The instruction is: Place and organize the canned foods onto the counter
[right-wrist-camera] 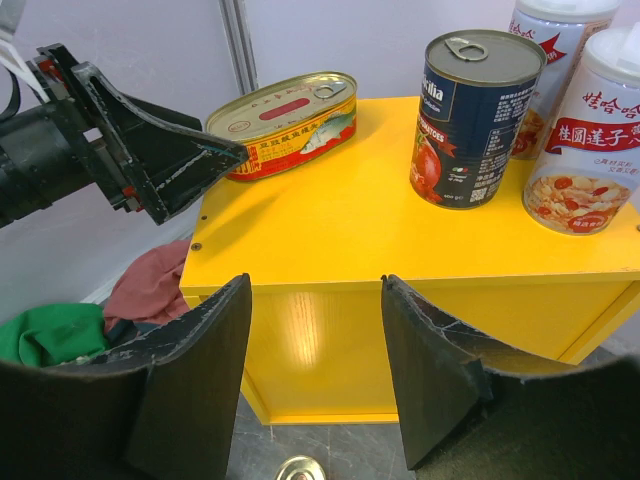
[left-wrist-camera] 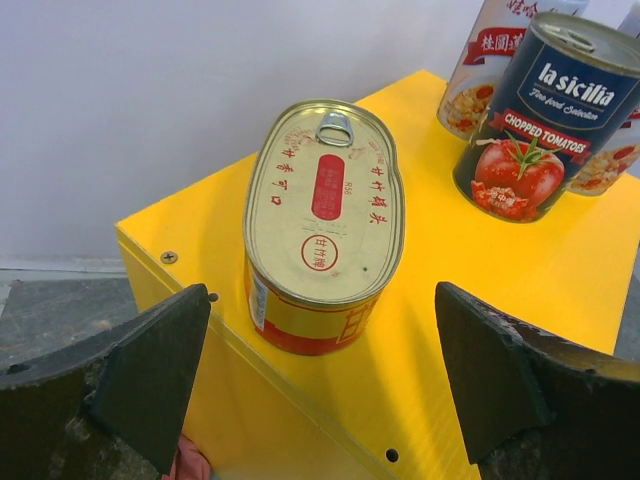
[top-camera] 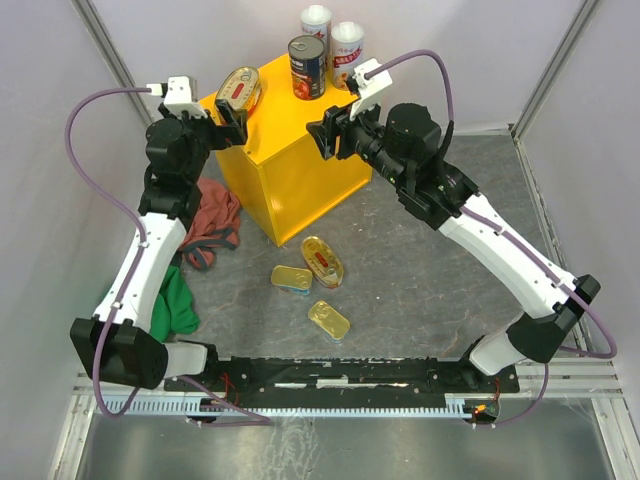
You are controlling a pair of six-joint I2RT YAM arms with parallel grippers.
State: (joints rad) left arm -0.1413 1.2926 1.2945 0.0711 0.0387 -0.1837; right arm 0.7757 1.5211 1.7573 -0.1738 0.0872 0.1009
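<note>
The yellow counter carries an oval gold tin at its left corner, a dark tomato can and two white-topped red-label cans at the back. My left gripper is open and empty, its jaws just short of the oval tin, not touching. My right gripper is open and empty at the counter's right side, facing the yellow box. On the floor lie an oval tin and two rectangular gold tins.
A red cloth and a green cloth lie on the grey floor left of the counter, by my left arm. White walls close in at the back and sides. The arms' base rail runs along the near edge.
</note>
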